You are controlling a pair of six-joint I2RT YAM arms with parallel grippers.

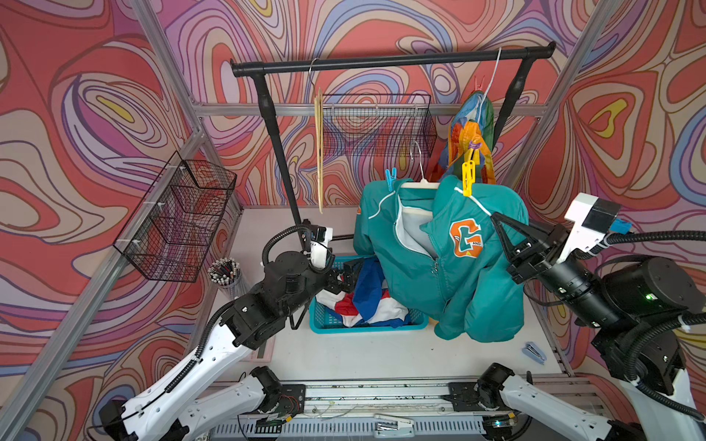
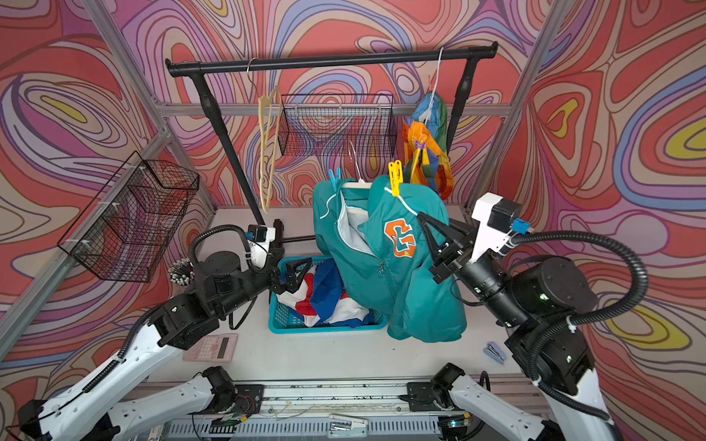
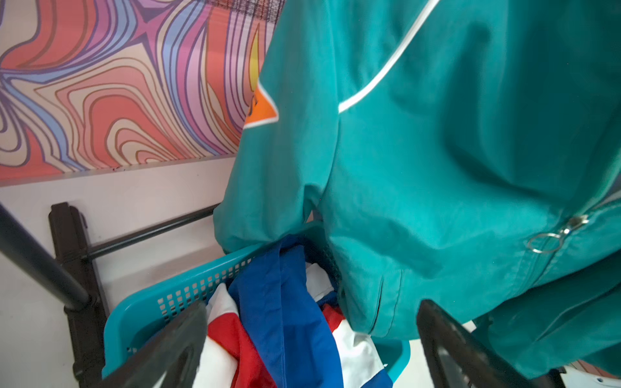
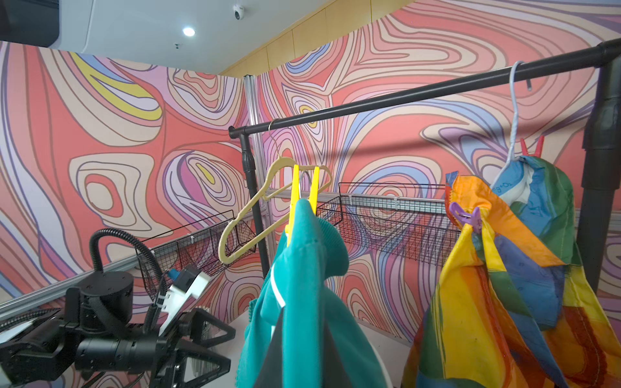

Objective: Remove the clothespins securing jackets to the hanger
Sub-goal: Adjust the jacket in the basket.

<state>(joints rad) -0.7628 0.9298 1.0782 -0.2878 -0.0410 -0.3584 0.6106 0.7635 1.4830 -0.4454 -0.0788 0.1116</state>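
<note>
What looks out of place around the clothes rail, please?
The teal jacket is off the rail: its hanger hook hangs free, and the right gripper, shut on its shoulder, seems to hold it up. A blue jacket lies crumpled in the basket.

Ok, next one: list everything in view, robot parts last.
Jackets: three; teal jacket held off the rail, rainbow jacket hanging from it, blue-red-white jacket in the plastic basket.
Clothespins: four; yellow clothespin and blue clothespin on the teal jacket, purple clothespin and red clothespin on the rainbow jacket.
Hangers: three; beige hanger bare on the rail, white hanger in the teal jacket, pale hanger in the rainbow jacket.
Rail: one, black, at back.
Plastic basket: one, teal, on the table.
Wire baskets: two, black, along the walls.
Pencil cup: one, beside left arm.
Calculator: one, pink, beside left arm.
Staplers: two; blue stapler near the right arm, white stapler at the front.
Left gripper: open, over the plastic basket.
Right gripper: shut on the teal jacket.
</note>
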